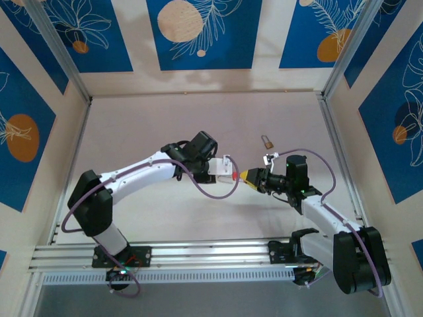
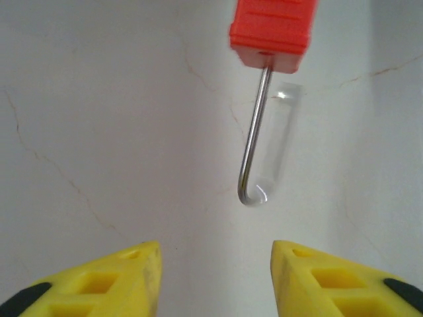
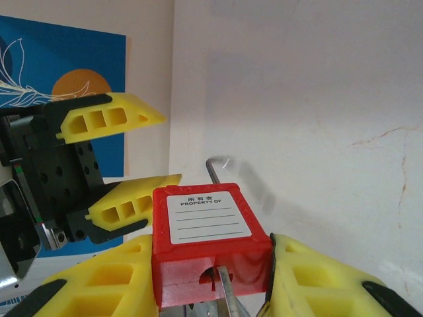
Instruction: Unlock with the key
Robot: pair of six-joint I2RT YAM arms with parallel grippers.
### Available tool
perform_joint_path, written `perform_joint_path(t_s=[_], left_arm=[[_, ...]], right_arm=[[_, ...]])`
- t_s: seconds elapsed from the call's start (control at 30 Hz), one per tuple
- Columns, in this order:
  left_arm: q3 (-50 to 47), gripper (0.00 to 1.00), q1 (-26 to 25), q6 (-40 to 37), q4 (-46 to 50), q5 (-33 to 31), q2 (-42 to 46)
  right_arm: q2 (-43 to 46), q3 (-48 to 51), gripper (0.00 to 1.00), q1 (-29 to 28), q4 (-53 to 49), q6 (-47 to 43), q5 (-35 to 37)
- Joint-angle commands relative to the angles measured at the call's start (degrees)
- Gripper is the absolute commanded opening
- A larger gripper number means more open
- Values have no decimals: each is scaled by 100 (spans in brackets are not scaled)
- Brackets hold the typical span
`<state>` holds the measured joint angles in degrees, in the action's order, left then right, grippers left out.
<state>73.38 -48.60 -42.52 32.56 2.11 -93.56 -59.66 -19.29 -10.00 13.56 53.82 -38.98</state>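
Right gripper (image 3: pixel 211 267) clamped on red padlock (image 3: pixel 208 228), above table middle, nearer right edge. Key (image 3: pixel 225 290) sits in keyhole, we judge. Shackle (image 2: pixel 254 132) shows one free end, so we reckon lock opened. Left gripper (image 2: pixel 215 254) spread wide, empty, facing shackle.

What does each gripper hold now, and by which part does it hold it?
The right gripper grips the red padlock by the sides of its body; the shackle sticks out free. The left gripper is open and holds nothing.

Bright, even light casts soft shadows; close-up views stay fairly sharp.
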Motion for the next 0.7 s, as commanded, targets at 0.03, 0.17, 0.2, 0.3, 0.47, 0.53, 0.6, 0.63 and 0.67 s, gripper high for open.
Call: perform_joint_path(t_s=[0.03, 0.17, 0.2, 0.3, 0.47, 0.53, 0.6, 0.63, 0.67], left_arm=[[-160, 52, 35, 37, -181, -435, 297], [-378, 56, 26, 200, -741, -907, 417], [-439, 57, 20, 230, -869, -1011, 449], [-688, 59, -34, 374, -1425, -1440, 619], [-1459, 91, -317, 428, -2635, -2003, 1031], [-1958, 100, -456, 256, -3445, -2241, 1216], [-2378, 100, -520, 198, -4263, -2524, 1353], [-2598, 100, -557, 200, -4787, -2760, 1401], [-2795, 100, -599, 169, -5370, -2959, 1435]], right_arm=[[59, -67, 30, 16, -29, -74, -47], [44, -98, 30, 11, -12, -53, -38], [39, -108, 31, 5, 2, -43, -29], [17, -141, 31, -2, 35, -13, -14], [-54, -232, 31, -35, 76, 13, 23], [-103, -266, 31, -50, 94, 24, 22], [-124, -293, 31, -70, 106, 31, 27], [-125, -311, 31, -81, 98, 24, 45], [-135, -325, 31, -87, 90, 21, 57]])
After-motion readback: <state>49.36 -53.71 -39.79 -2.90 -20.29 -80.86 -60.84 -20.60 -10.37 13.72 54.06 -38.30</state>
